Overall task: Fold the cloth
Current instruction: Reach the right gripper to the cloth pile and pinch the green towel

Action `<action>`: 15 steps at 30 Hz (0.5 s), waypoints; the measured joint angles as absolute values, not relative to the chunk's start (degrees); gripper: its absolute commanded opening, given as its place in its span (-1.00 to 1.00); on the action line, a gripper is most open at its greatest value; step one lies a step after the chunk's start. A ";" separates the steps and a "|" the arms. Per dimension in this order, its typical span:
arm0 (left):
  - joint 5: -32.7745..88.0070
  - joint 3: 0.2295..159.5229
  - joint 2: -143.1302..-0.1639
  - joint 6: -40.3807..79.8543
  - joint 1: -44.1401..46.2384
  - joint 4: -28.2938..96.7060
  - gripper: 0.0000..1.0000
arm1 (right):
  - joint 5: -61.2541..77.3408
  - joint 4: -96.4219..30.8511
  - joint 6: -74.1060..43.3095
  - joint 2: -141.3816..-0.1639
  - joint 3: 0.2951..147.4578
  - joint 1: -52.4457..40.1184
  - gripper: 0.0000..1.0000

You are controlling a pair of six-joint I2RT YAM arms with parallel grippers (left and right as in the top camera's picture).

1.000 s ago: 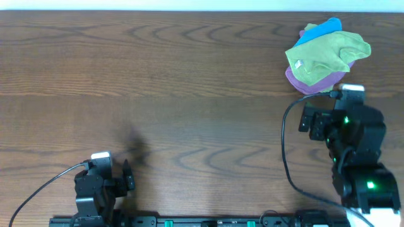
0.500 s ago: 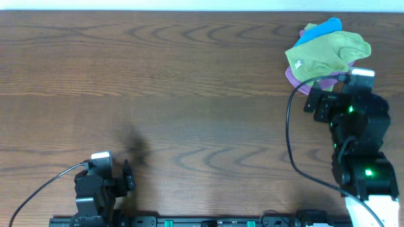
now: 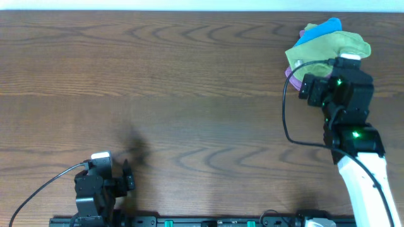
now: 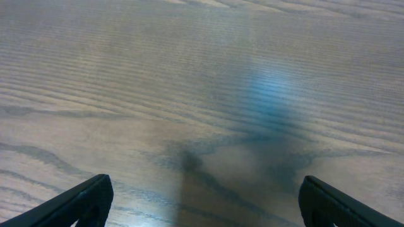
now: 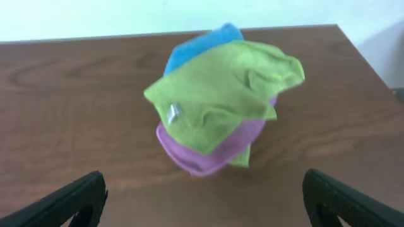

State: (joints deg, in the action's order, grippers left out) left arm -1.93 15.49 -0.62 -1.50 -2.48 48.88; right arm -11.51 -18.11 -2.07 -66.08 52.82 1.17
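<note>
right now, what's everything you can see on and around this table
cloth: one, lime green with a white tag, top of the pile at the table's far right corner
blue cloth: one, bright blue, under the green one, showing on the far side
purple cloth: one, purple, under the green one, showing on the near side
table: one, dark brown wood
left gripper: one, black, open, over bare wood near left
right gripper: one, black, open, facing the pile

Even light, bluish glare on the table [image 4: 271, 91], slight blur
</note>
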 measured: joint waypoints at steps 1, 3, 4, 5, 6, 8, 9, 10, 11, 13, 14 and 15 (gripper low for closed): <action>-1.93 15.49 -0.62 -1.50 -2.48 48.88 0.91 | -11.49 -17.04 -2.09 -66.78 52.82 1.23 0.99; -1.93 15.46 -0.62 -1.50 -2.48 48.88 0.91 | -11.38 -14.50 -2.07 -68.45 52.82 1.65 0.99; -1.93 15.46 -0.62 -1.50 -2.48 48.88 0.91 | -11.38 -13.13 -2.09 -69.36 52.82 1.96 0.98; -1.93 15.46 -0.62 -1.50 -2.48 48.86 0.91 | -11.38 -11.81 -2.11 -70.39 52.82 2.37 0.98; -1.93 15.46 -0.62 -1.48 -2.48 48.86 0.91 | -11.40 -10.50 -2.11 -71.33 52.82 2.74 0.98; -1.93 15.46 -0.62 -1.50 -2.48 48.86 0.91 | -11.40 -7.16 -2.13 -73.67 52.82 3.62 0.99; -1.93 15.46 -0.62 -1.50 -2.48 48.86 0.91 | -11.38 -5.34 -2.13 -74.83 52.82 4.03 0.99; -1.93 15.46 -0.62 -1.50 -2.48 48.86 0.91 | -11.35 -3.22 -2.13 -76.16 52.82 4.49 0.98; -1.93 15.46 -0.62 -1.50 -2.48 48.86 0.91 | -11.35 -1.21 -2.13 -77.34 52.82 4.93 0.98; -1.93 15.44 -0.62 -1.50 -2.48 48.86 0.91 | -11.40 3.44 -2.13 -80.16 52.82 5.98 0.99; -1.93 15.44 -0.62 -1.50 -2.48 48.86 0.91 | -11.40 5.58 -2.13 -81.73 52.82 6.57 0.98; -1.93 15.44 -0.62 -1.50 -2.48 48.86 0.91 | -11.35 7.49 -2.13 -82.85 52.82 6.92 0.99</action>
